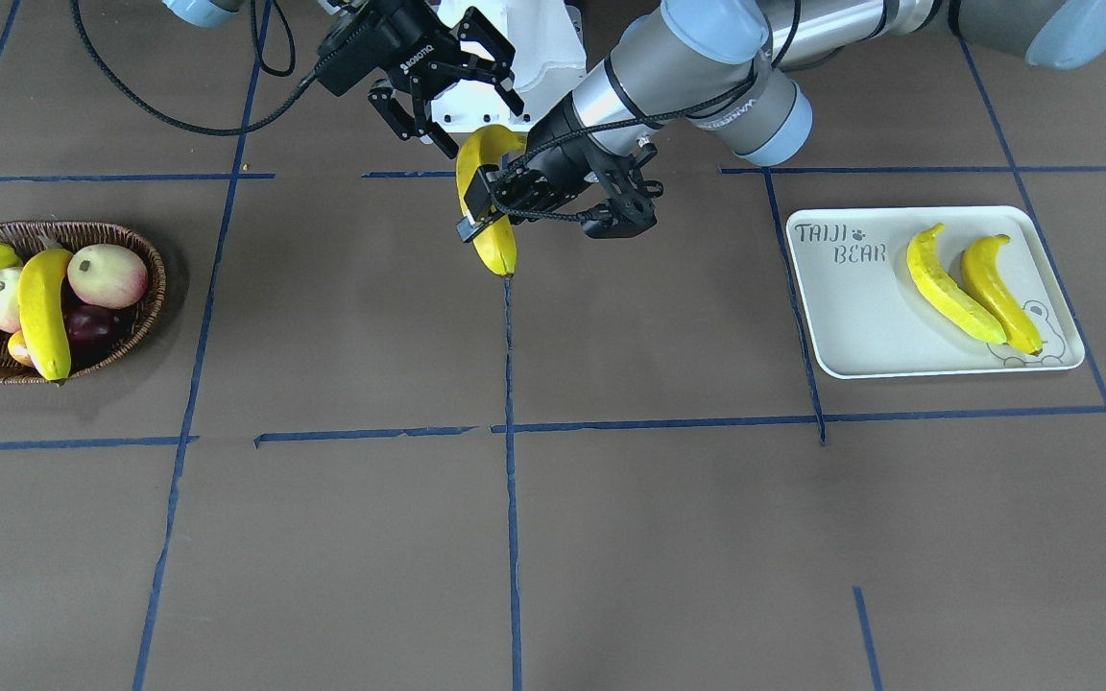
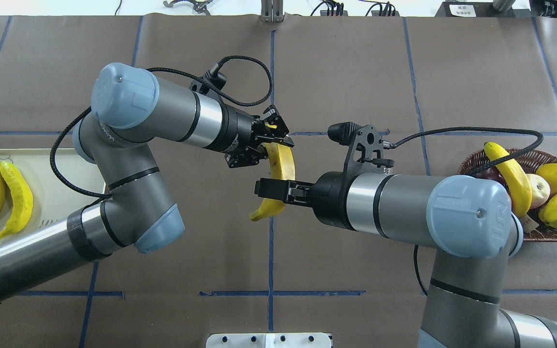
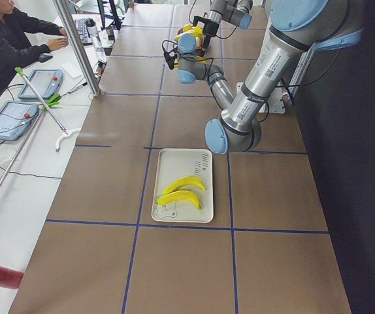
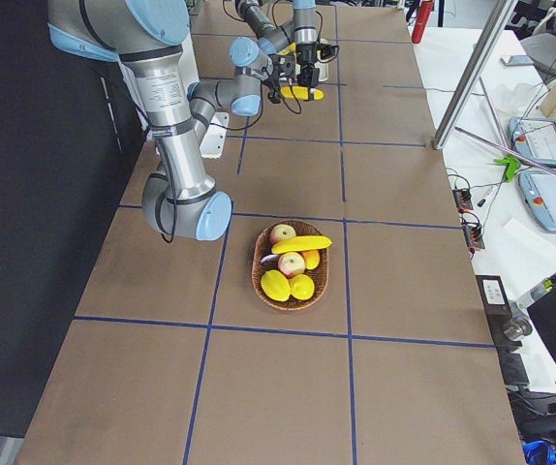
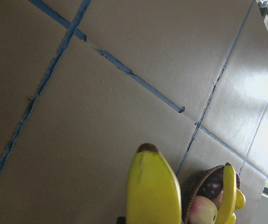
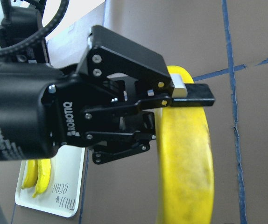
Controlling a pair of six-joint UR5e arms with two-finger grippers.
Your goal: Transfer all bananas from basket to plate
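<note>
brown paper-covered table with blue tape lines (image 1: 611, 537) carries a flat off-white rectangular tray (image 1: 851, 317) with two curved yellow bananas (image 1: 947, 288) side by side on it, well apart from an oval brown wicker basket (image 1: 152, 307), where another banana (image 1: 44, 312) lies across rounder fruits (image 1: 107, 274). between them, in the air, the left gripper (image 1: 491, 206) pinches a third banana (image 1: 498, 251); the right gripper (image 1: 476, 120), fingers spread, sits around its part nearer the robot.

Robotics lab here: a brown-papered bench (image 1: 659, 537) gridded in blue tape (image 1: 512, 537), teach pendants (image 3: 40, 82) on the white side table (image 3: 17, 163), a person (image 3: 4, 39) seated alongside.
</note>
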